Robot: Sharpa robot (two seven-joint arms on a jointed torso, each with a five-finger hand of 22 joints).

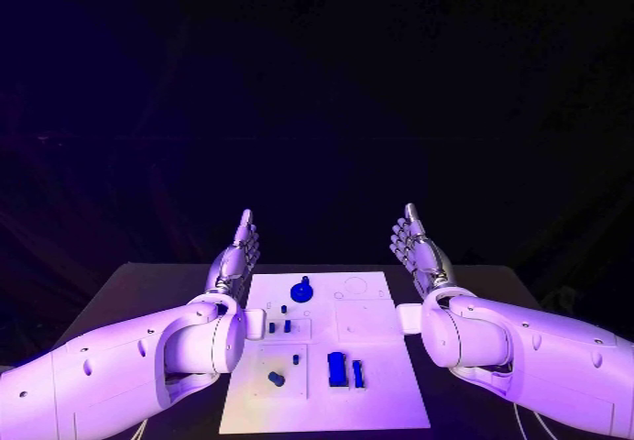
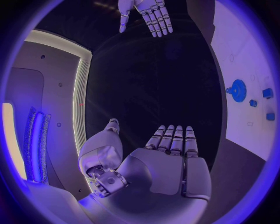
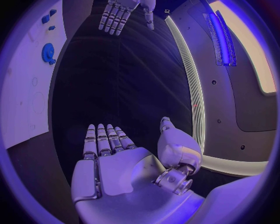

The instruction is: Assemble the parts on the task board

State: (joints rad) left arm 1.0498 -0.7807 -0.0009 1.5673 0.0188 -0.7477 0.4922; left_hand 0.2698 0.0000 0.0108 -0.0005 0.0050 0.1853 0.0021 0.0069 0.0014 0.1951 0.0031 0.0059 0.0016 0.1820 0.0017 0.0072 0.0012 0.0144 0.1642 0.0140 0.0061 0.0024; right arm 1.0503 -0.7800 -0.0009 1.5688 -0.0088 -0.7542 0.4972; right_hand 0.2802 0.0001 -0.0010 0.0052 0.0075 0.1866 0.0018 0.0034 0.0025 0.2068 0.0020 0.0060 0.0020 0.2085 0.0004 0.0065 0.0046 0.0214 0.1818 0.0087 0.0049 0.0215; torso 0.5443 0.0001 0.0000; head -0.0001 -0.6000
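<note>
The white task board [image 1: 364, 321] lies in the middle of the black table. On it are a blue gear [image 1: 302, 291], small blue pieces [image 1: 278, 324] near its left side, a blue block [image 1: 337, 368] with a slim blue piece [image 1: 358, 372] beside it, and a small blue part [image 1: 277, 377]. My left hand [image 1: 235, 258] is raised at the board's far left corner, fingers straight and together, holding nothing. My right hand [image 1: 419, 250] is raised at the far right corner, equally flat and empty. The left wrist view shows my left hand [image 2: 169, 161], the right hand [image 2: 146, 14], the board [image 2: 248, 70] and the gear [image 2: 237, 89]. The right wrist view shows my right hand [image 3: 116, 163], the left hand [image 3: 119, 13] and the gear [image 3: 48, 52].
The black table [image 1: 146, 293] extends on both sides of the board. My white forearms [image 1: 132, 367] flank the board's near half. Beyond the table is darkness.
</note>
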